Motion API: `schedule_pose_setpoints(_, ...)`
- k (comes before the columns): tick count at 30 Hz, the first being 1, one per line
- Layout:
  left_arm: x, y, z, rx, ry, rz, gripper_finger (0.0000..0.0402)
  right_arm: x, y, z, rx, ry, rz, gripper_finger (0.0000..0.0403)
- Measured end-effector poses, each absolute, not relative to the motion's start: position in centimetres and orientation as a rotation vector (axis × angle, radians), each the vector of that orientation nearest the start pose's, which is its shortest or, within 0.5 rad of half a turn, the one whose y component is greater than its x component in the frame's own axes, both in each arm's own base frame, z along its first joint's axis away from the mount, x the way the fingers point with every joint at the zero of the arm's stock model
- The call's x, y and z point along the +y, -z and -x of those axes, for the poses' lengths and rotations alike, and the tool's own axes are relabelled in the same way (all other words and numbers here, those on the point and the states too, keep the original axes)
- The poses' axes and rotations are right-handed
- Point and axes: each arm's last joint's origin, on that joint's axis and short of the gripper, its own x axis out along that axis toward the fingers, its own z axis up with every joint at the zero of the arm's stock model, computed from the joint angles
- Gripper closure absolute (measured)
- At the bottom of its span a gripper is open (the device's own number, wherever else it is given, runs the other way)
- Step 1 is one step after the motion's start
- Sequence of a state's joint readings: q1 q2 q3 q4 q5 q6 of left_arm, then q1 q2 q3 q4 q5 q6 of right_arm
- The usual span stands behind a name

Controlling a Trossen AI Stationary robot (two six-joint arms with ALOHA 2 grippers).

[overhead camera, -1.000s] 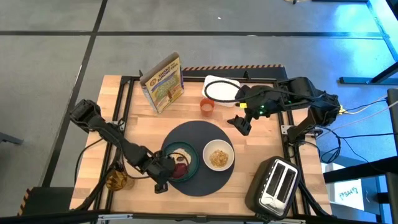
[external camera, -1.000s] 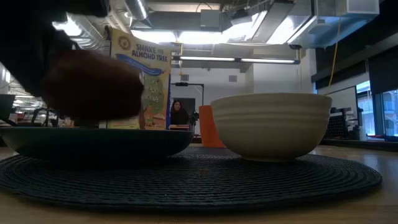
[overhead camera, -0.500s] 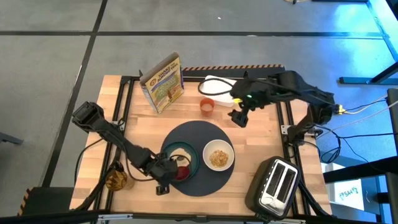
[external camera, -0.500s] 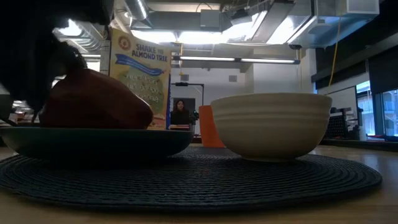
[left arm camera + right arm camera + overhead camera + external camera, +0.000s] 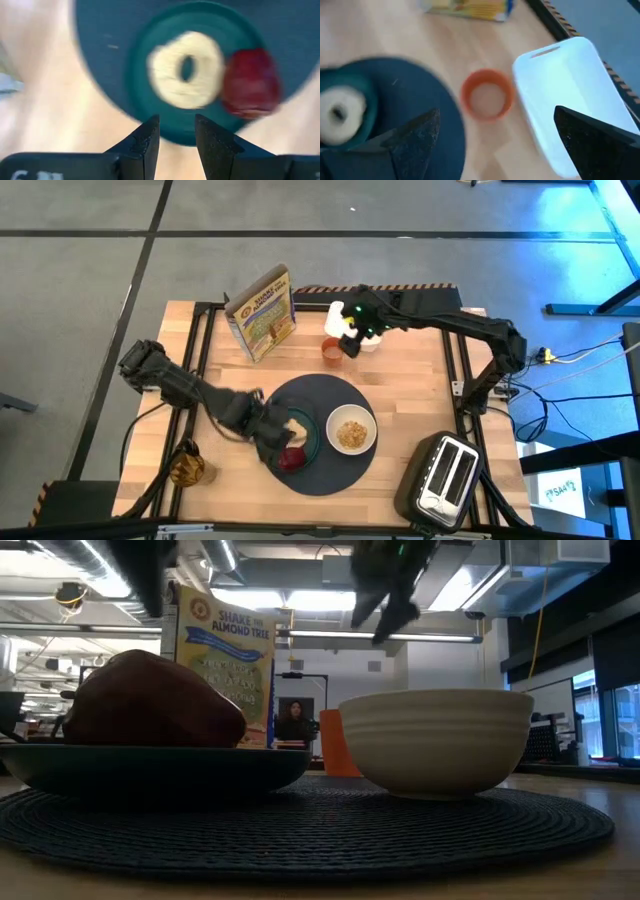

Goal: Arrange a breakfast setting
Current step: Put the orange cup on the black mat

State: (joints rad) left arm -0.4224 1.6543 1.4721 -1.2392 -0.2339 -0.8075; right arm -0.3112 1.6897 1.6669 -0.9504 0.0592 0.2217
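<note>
The dark red fruit (image 5: 291,460) (image 5: 150,700) lies on the teal plate (image 5: 311,442) (image 5: 150,772) beside the ring-shaped bread (image 5: 294,425) (image 5: 187,70). The plate and the white bowl (image 5: 352,430) of cereal stand on the dark-grey mat (image 5: 330,395). My left gripper (image 5: 270,442) (image 5: 176,132) hovers above the plate's left side, slightly open and empty. My right gripper (image 5: 350,343) (image 5: 497,112) is wide open above the small orange cup (image 5: 332,350) (image 5: 487,95). The spoon does not show.
A cereal box (image 5: 262,312) stands at the far left. A white tray (image 5: 362,322) (image 5: 570,90) lies beside the cup. A toaster (image 5: 445,475) sits at the near right corner, and a small golden object (image 5: 186,470) at the near left.
My left gripper has set the dark red fruit down on the plate, let go of it and risen clear; the fruit now rests still on the plate. My right gripper has gone toward the table's far left, to above the orange cup.
</note>
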Motion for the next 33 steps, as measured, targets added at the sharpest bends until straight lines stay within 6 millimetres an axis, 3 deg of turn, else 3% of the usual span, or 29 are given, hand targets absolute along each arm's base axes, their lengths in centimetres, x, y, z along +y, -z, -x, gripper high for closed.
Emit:
schedule_pose_setpoints(5,-8.1,-29.9,-28.6,1.331,-0.370,0.129,0.0285,-14.3,-29.8,-34.7,0.983,0.542,-0.412,0.0037)
schedule_pose_setpoints(13,-2.2,-32.1,-27.9,1.282,-0.388,0.055,0.0285,-17.0,-26.1,-35.7,1.057,0.524,-0.502,0.0124)
schedule_pose_setpoints(23,2.5,-33.1,-27.3,1.268,-0.415,0.023,0.0285,-16.9,-22.9,-37.2,1.133,0.469,-0.523,0.0195)
schedule_pose_setpoints(33,4.3,-33.1,-27.2,1.274,-0.435,0.030,0.0285,-16.5,-20.7,-38.3,1.176,0.467,-0.501,0.0296)
